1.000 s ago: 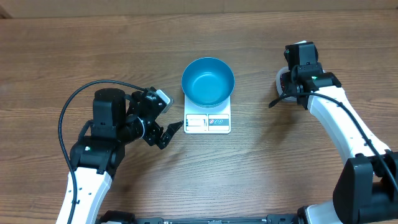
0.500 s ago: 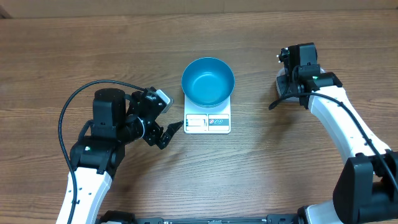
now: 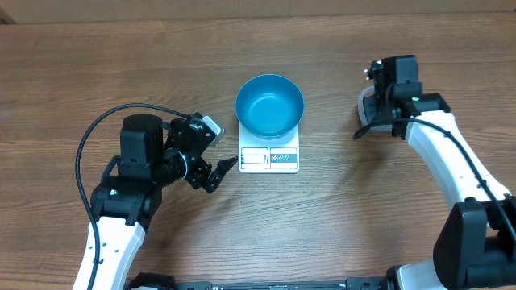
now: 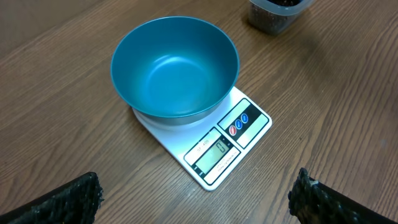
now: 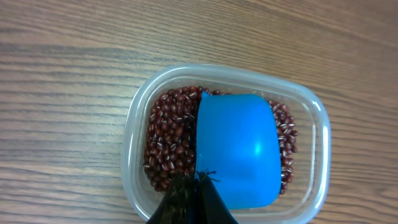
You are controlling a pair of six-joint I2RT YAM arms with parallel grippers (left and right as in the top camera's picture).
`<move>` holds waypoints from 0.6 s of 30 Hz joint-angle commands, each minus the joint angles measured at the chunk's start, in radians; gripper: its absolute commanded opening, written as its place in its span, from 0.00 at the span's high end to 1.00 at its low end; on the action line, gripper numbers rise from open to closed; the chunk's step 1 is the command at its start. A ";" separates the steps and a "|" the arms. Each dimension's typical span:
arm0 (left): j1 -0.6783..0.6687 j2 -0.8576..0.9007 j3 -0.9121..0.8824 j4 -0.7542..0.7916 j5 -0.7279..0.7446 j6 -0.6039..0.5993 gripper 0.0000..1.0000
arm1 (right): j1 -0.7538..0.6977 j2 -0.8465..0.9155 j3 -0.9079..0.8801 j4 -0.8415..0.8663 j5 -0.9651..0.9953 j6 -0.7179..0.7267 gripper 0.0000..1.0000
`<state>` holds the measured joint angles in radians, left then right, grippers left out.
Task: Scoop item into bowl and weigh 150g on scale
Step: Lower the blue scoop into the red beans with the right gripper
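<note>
Currently clamped on the scoop (image 5: 239, 149) with the right gripper (image 5: 196, 180), low over beans (image 5: 166, 140) in the tub (image 5: 133, 115) at three o'clock from the empty bowl (image 3: 269, 105) on the scale (image 3: 269, 159); with the left gripper (image 4: 196, 198) gaping, empty, at eight o'clock; risks spilling beans in transit if overfilled or tilted.

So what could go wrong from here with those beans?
The blue scoop, gripped by the right gripper, lies in the clear tub of red beans, well apart from the teal bowl: beans could spill on the way over. The bowl overhangs the white scale, so a bump from the scoop might shift it. The open left gripper near the scale's front could nudge it.
</note>
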<state>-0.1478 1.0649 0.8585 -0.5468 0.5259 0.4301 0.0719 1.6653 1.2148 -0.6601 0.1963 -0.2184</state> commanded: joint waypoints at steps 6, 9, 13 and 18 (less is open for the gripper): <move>0.008 -0.005 -0.005 0.001 -0.005 0.019 0.00 | -0.134 0.016 0.022 -0.011 -0.299 0.066 0.96; 0.008 -0.005 -0.005 0.001 -0.005 0.019 0.01 | -0.173 0.016 0.022 -0.023 -0.373 0.066 0.96; 0.008 -0.005 -0.005 0.001 -0.005 0.019 0.01 | -0.212 0.016 0.022 -0.034 -0.443 0.065 0.96; 0.008 -0.005 -0.005 0.001 -0.005 0.019 0.00 | -0.249 0.016 0.022 -0.042 -0.517 0.065 0.96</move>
<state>-0.1478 1.0649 0.8585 -0.5468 0.5259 0.4301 -0.1623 1.6653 1.2346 -0.6823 -0.2253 -0.1753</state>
